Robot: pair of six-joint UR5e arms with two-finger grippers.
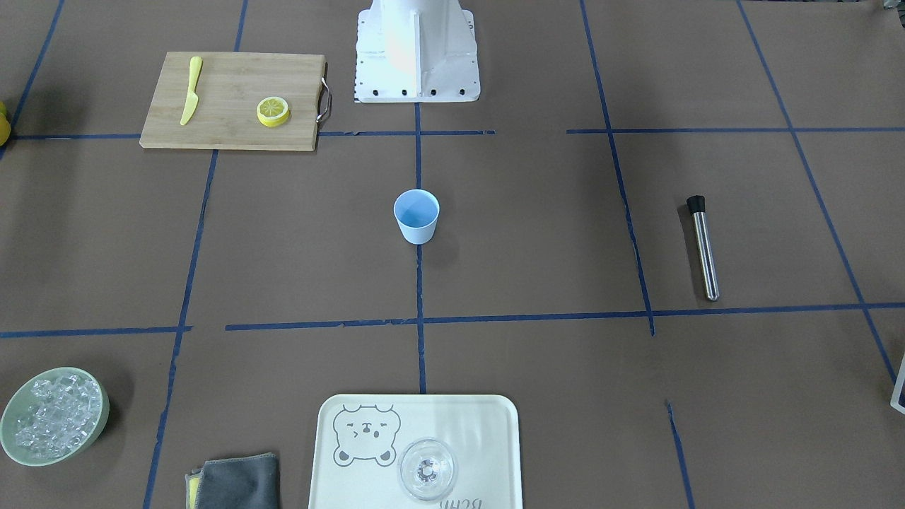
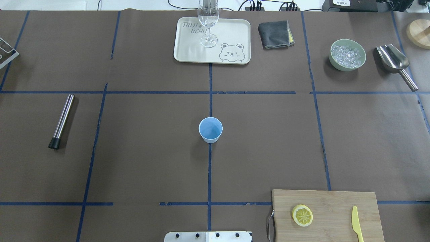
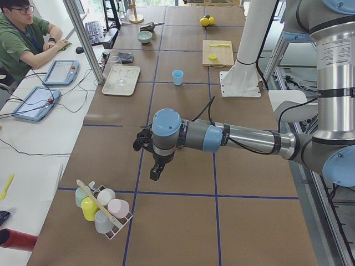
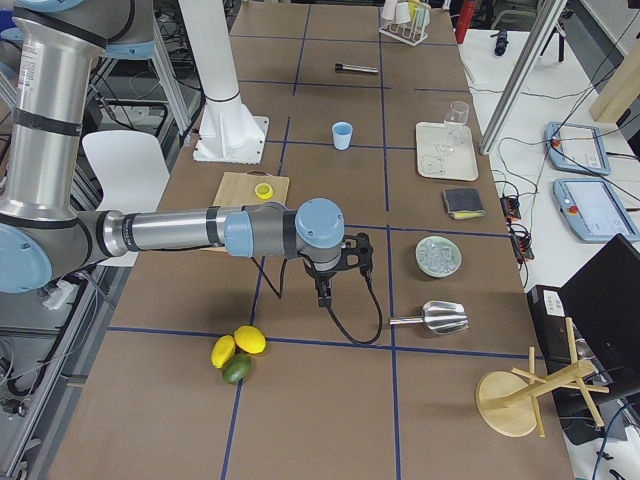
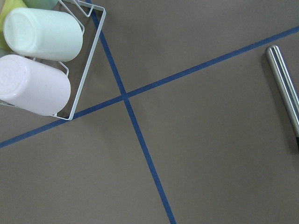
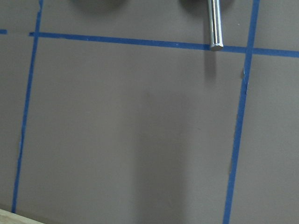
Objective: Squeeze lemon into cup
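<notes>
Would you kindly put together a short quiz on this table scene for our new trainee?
1. True or false: the lemon slice lies on the wooden cutting board.
2. Fill in: seen from the robot, that board lies to the ____ of the light-blue cup.
3. What stands on the bear-print tray? A the lemon slice; B the light-blue cup; C a clear stemmed glass.
Key: 1 true; 2 right; 3 C.
</notes>
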